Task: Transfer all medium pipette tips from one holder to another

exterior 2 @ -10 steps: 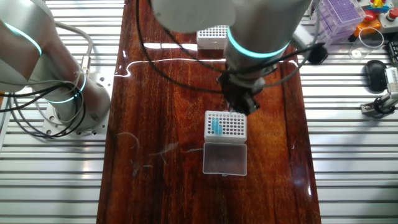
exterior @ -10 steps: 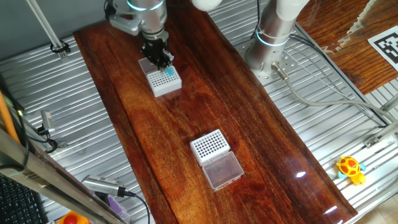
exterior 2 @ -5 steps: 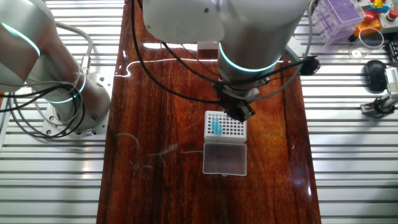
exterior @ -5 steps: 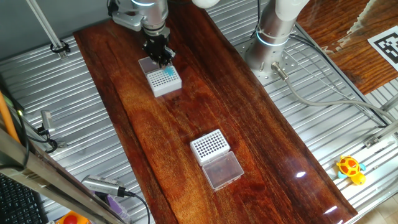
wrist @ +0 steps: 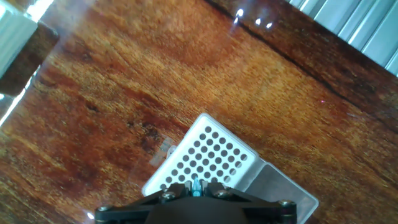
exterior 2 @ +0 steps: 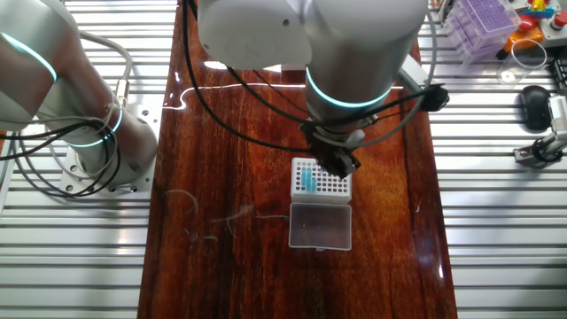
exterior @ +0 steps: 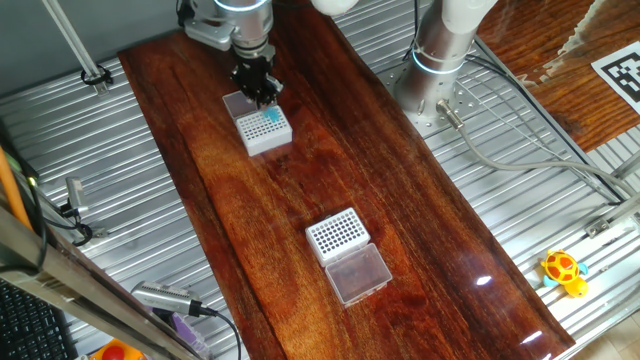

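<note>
My gripper [exterior: 260,92] hovers just above the far white holder [exterior: 265,128], whose clear lid [exterior 2: 320,226] lies open beside it. A small cluster of blue medium pipette tips [exterior 2: 307,182] stands in one corner of that holder [exterior 2: 321,177]. In the hand view a single blue tip [wrist: 196,185] is pinched between the jaws of my gripper [wrist: 196,188], above the holder's grid of holes [wrist: 205,155]. A second white holder [exterior: 337,233] with its clear lid [exterior: 358,272] sits nearer the table's front; its holes look empty.
The arm's base [exterior: 440,60] stands on the metal rack to the right of the wooden board. A yellow toy [exterior: 563,270] lies at the right edge. A purple rack [exterior 2: 483,19] and a black mouse [exterior 2: 534,106] sit off the board.
My gripper has lowered a little over the far holder and drifted slightly, with the blue tip between its jaws. The holders have not moved.
</note>
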`<action>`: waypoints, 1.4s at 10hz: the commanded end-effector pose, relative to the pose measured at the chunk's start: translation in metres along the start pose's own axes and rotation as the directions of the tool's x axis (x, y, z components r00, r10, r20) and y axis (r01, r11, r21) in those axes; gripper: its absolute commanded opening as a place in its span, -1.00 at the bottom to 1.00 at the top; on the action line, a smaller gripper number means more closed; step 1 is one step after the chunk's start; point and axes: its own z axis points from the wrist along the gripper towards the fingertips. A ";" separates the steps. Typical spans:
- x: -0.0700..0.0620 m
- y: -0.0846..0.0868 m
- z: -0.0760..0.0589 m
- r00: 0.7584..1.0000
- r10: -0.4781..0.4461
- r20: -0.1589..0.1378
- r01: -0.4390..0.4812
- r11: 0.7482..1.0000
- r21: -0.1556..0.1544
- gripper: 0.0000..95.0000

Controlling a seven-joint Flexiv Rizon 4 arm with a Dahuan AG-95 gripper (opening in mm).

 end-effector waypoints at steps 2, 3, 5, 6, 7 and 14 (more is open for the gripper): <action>0.003 0.000 0.000 1.000 -0.002 0.001 0.002 1.000 0.001 -1.00; 0.004 0.001 0.001 1.000 -0.001 0.002 0.001 1.000 0.001 -1.00; 0.008 0.004 0.003 1.000 0.002 -0.001 -0.002 1.000 0.005 -1.00; 0.010 0.006 0.005 1.000 0.002 -0.001 -0.002 1.000 0.005 -1.00; 0.011 0.007 0.005 1.000 0.003 -0.001 -0.003 1.000 0.005 -1.00; 0.012 0.008 0.019 1.000 0.004 0.009 -0.005 1.000 0.022 -1.00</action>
